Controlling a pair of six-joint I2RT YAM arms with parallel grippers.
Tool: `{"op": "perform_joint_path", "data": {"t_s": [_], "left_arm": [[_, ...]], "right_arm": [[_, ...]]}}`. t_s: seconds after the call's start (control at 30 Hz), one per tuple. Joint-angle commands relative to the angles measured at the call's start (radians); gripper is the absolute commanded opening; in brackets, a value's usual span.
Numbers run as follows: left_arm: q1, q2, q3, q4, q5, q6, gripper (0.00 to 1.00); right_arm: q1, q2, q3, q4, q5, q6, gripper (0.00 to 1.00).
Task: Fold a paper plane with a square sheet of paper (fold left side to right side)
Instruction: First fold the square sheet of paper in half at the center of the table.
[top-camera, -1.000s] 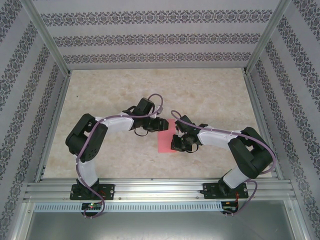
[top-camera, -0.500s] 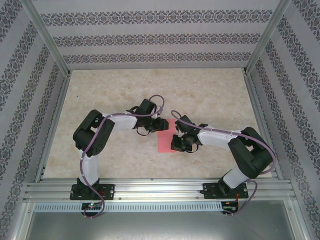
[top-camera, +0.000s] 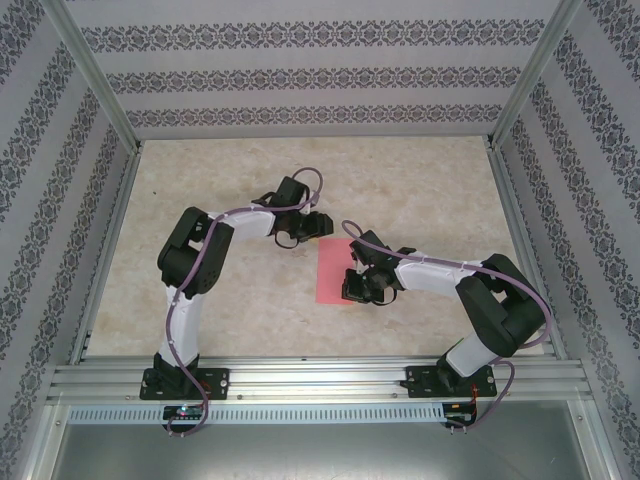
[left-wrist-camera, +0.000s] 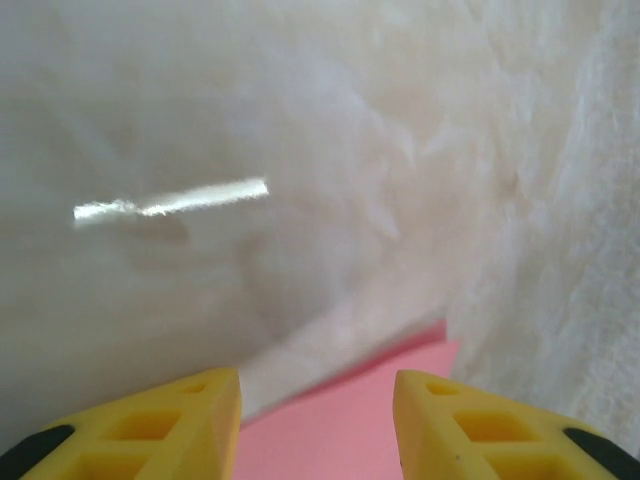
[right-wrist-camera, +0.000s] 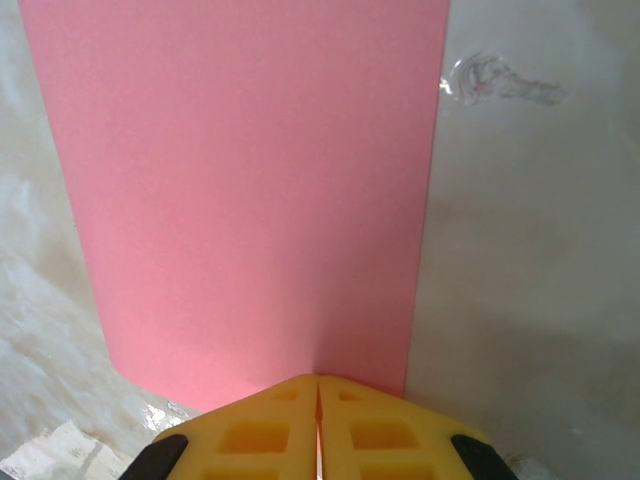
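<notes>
Currently the paper (top-camera: 330, 268) lies flat mid-table as a pink strip. Right gripper (right-wrist-camera: 318, 385) has its fingers pressed together, tips by the paper's near right corner. Left gripper (left-wrist-camera: 318, 388) has its fingers apart, above the far left corner.

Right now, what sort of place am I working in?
Most likely a purpose-built robot test cell, not a home: an aluminium frame boxes in the marble-look tabletop, patterned backdrop panels stand on three sides, and the left arm and right arm are bolted to its front rail.
</notes>
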Motion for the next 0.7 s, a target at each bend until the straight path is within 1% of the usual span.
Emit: {"op": "perform_joint_path", "data": {"t_s": [0.0, 0.1, 0.17, 0.3, 0.37, 0.43, 0.53, 0.67], "left_arm": [[0.043, 0.024, 0.041, -0.050, -0.071, 0.043, 0.46], [0.044, -0.026, 0.031, -0.049, -0.049, 0.063, 0.47], [0.045, -0.092, -0.009, -0.040, -0.041, 0.077, 0.48], [0.043, -0.248, -0.145, -0.016, -0.032, 0.082, 0.49], [0.036, -0.348, -0.241, -0.002, -0.036, 0.074, 0.49], [0.027, -0.432, -0.334, 0.008, -0.044, 0.058, 0.49], [-0.017, -0.540, -0.450, 0.022, -0.061, 0.034, 0.50], [-0.115, -0.618, -0.531, 0.010, -0.095, 0.027, 0.51]], "right_arm": [[-0.003, 0.036, -0.035, -0.085, 0.089, -0.026, 0.10], [-0.007, -0.003, -0.020, -0.058, 0.075, -0.045, 0.11], [-0.010, -0.051, 0.004, -0.052, 0.073, -0.063, 0.13], [-0.045, -0.166, 0.036, -0.064, 0.080, -0.100, 0.28], [-0.086, -0.235, 0.029, -0.047, 0.060, -0.104, 0.37], [-0.127, -0.279, 0.020, -0.035, 0.036, -0.109, 0.42], [-0.168, -0.302, 0.003, -0.033, 0.006, -0.117, 0.47], [-0.185, -0.284, -0.032, 0.011, -0.063, -0.103, 0.47]]}}
